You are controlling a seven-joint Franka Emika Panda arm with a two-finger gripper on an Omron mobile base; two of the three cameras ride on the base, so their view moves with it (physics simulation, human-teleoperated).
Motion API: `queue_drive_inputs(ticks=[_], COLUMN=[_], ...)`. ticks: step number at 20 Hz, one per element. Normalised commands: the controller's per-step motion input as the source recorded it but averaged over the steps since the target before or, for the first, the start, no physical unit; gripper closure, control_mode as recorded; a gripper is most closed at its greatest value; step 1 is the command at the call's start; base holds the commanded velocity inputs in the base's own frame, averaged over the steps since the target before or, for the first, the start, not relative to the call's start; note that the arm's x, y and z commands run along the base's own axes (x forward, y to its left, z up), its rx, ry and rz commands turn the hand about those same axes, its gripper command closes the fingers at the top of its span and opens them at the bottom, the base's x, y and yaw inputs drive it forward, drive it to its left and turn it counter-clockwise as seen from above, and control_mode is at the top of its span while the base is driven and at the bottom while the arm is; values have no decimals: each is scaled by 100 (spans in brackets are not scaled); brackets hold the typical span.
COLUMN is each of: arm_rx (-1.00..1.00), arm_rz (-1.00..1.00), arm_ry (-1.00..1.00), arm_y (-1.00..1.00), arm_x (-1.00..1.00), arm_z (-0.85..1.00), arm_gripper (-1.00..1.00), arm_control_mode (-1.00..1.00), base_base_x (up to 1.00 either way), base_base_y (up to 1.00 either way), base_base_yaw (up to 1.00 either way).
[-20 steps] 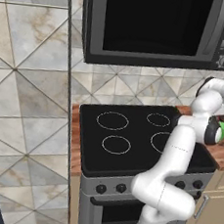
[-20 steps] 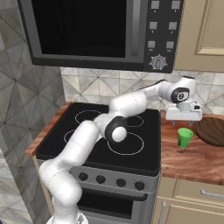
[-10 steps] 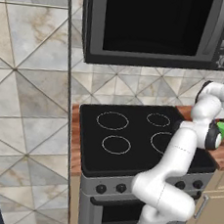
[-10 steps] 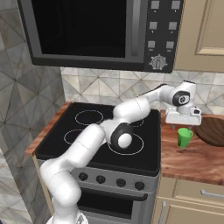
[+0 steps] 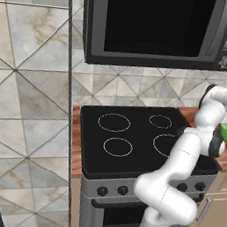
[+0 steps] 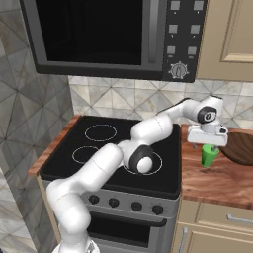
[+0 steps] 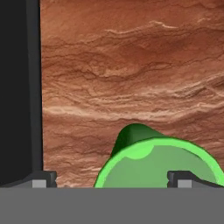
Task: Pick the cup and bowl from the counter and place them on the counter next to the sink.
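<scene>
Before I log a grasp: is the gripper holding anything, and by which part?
Nothing yet. The gripper is down at the green cup, jaws open.

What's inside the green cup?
Looking down from the hand view, the green cup seems empty: just plain green inside. The gripper's fingertips cover the lower part of its mouth, so that bit can't be checked. It stands on the wooden counter.

Below me, the reddish-brown wood-grain worktop [image 6: 222,180] carries a small bright green cup [image 6: 209,155], upright, and a dark round wooden bowl [image 6: 241,147] beside it.
</scene>
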Motion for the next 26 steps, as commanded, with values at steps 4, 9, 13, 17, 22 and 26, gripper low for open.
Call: queue_drive_inputs(ticks=[4, 9, 13, 17, 22, 26], arm_rx=[3, 2, 0, 0, 0, 0], arm_rz=[0, 0, 0, 0, 0, 0], arm_ry=[0, 1, 0, 0, 0, -1], arm_y=[5, 6, 0, 0, 0, 0], arm_x=[-5, -9, 0, 0, 0, -4], arm_z=[-17, -11, 0, 0, 0, 0], arm_gripper=[-100, -100, -100, -100, 100, 100], arm_control_mode=[-100, -100, -100, -100, -100, -100], base_base_x=[0, 0, 0, 0, 0, 0], base_base_y=[0, 0, 0, 0, 0, 0], base_base_yaw=[0, 0, 0, 0, 0, 0])
